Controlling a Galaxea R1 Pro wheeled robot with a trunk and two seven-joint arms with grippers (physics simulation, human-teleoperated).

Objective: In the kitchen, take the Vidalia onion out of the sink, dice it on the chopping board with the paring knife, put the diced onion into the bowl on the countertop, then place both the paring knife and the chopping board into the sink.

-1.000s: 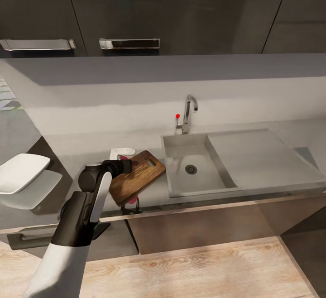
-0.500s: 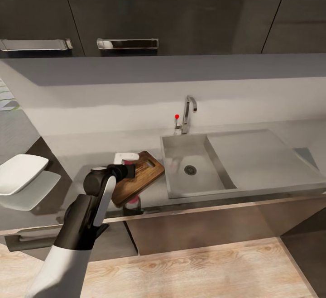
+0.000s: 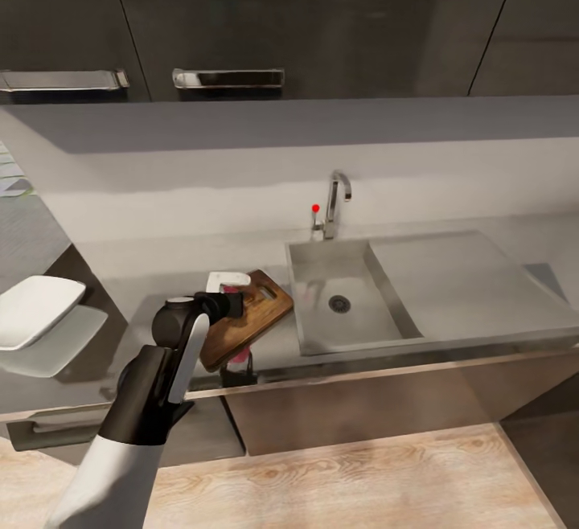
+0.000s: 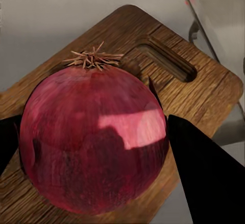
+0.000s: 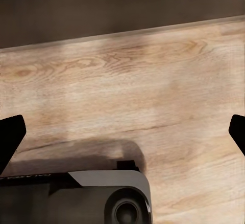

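A dark-cabinet kitchen with a grey counter point(image 3: 121, 264) and a steel sink point(image 3: 386, 336) to the right. The Vidalia onion point(image 4: 94, 137) is held over the chopping board point(image 3: 245, 316), left of the basin, in the clenched jaws of the left gripper point(image 4: 94, 147), presumably for setting down and dicing. Root tuft and handle slot are revealed by the left wrist view. Wooden floor point(image 5: 153, 91) lies between the widely parted fingertips point(image 5: 10, 134) of the right gripper point(image 5: 122, 134).

— Soft, even light in here, slightly blurry; a broad shadow band runs along the wall above the tap point(image 3: 336, 201).

— Bright glare patch on the onion point(image 4: 94, 139), though.
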